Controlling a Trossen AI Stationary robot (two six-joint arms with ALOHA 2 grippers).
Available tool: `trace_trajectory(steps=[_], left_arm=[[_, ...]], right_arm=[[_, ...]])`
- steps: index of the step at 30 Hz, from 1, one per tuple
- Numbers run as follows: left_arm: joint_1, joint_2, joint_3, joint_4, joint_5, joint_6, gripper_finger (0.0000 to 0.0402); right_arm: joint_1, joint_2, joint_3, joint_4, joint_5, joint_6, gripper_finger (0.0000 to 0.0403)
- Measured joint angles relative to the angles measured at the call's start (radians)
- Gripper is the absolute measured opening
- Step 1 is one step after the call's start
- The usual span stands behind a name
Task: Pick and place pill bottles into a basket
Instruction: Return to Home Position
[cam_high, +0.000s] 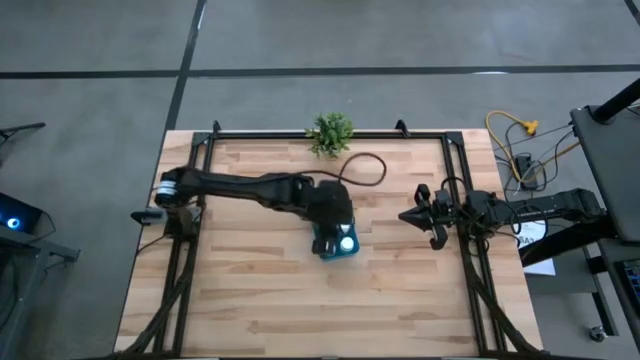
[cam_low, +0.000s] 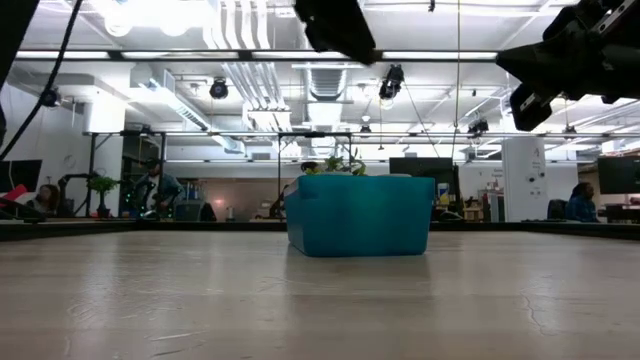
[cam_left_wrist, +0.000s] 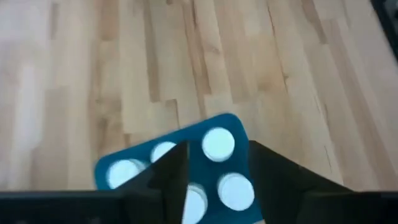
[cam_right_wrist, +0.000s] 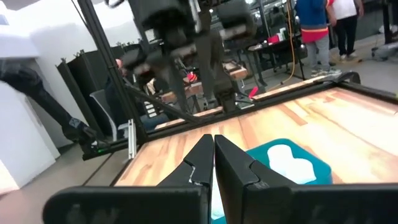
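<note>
My left gripper hung directly over the basket near the middle of the table, its fingers partly open with nothing between them. Below it the pill bottles stood upright in the basket, packed close, caps up. I saw none lying on the table.

I judged the bottles to be light, stiff plastic with smooth, rather slippery walls, easy to tip if knocked. Packed like that, the fair hold would be from straight above, across a cap or just under it, with a modest squeeze. Coming in sideways would shove a neighbour. The basket looked rigid and light too, apt to slide if I caught its rim.

Beyond the basket, at the table's far edge, sat a small potted plant, well apart. Off to the right, my right gripper waited above the table's right side, fingers pressed together and holding nothing.

Only my left wrist view looked down into the basket. Five caps showed there and my own fingers hid the rest, so I could not tell the full count. The low view gave just the basket's blank wall sitting flat on the table, with no bottles showing. The high view placed both arms, but my left arm covered most of the basket. The right wrist view caught white tops above the rim, run together.
</note>
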Motion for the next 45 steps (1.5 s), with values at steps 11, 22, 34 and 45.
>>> trace_trajectory(steps=[11, 22, 34, 45], left_arm=[[0.006, -0.178, -0.057, -0.006, -0.066, -0.006, 0.0021], [0.006, -0.353, -0.247, 0.136, -0.184, -0.057, 0.0001], [0.005, -0.718, -0.837, 0.759, -0.186, -0.067, 0.0], [0.005, -1.078, -1.159, 0.876, -0.251, -0.034, 0.0]], right_arm=[[0.001, 0.0, 0.016, 0.036, -0.003, -0.121, 0.0008], [0.001, 0.001, 0.23, -0.355, -0.031, -0.171, 0.0008], [0.001, -0.019, 0.412, -0.586, -0.037, -0.339, 0.0008], [0.001, -0.067, 0.328, -0.584, -0.027, -0.333, 0.0008]])
